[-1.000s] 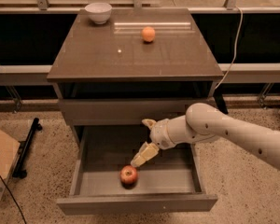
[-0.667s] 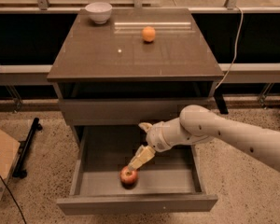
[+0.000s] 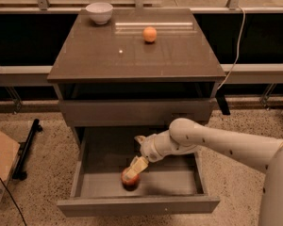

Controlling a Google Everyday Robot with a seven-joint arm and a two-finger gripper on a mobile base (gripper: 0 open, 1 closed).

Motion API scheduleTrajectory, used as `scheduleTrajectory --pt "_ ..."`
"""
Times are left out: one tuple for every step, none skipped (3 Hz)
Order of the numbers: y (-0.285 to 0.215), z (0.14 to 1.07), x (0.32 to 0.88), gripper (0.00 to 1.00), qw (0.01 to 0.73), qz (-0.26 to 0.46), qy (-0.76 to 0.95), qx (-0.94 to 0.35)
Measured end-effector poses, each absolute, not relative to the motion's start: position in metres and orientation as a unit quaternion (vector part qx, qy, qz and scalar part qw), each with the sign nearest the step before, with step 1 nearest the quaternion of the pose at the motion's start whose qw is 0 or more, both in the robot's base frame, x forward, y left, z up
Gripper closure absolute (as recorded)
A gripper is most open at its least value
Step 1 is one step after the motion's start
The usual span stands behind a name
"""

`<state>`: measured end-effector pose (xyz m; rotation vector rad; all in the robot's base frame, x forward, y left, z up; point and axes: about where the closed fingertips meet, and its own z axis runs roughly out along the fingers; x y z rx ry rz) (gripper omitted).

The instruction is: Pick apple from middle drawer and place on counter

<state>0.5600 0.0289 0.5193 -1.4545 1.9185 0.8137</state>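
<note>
The middle drawer (image 3: pixel 179 185) is pulled out at the bottom of the cabinet. The red apple (image 3: pixel 129 181) lies on its floor, left of centre and near the front panel. My gripper (image 3: pixel 134 169) reaches in from the right on the white arm and sits right on top of the apple, its pale fingers (image 3: pixel 137 165) covering the apple's upper part. The counter (image 3: pixel 179 55) is the dark-brown top slab above, with a small white speck near its middle.
A plain orange fruit (image 3: pixel 150 34) and a white bowl (image 3: pixel 99 12) stand on the counter at the back. A closed drawer front (image 3: pixel 132 112) is above the open drawer. A cardboard box (image 3: pixel 0 166) and a black stand sit on the floor at left.
The gripper has moved down and to the left inside the drawer, from above and right of the apple to directly on it. The apple has not moved.
</note>
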Motion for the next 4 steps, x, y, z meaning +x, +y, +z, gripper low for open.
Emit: scheduleTrajectory --pt "0.030 0.482 0.558 0.00 0.290 0.315 0.736 -0.525" --pt "0.029 0.450 0.557 0.00 0.285 0.321 0.752 -0.501" --pt "0.028 0.417 0.559 0.00 0.275 0.329 0.768 -0.475" --pt "0.028 0.389 0.560 0.00 0.265 0.338 0.783 -0.451"
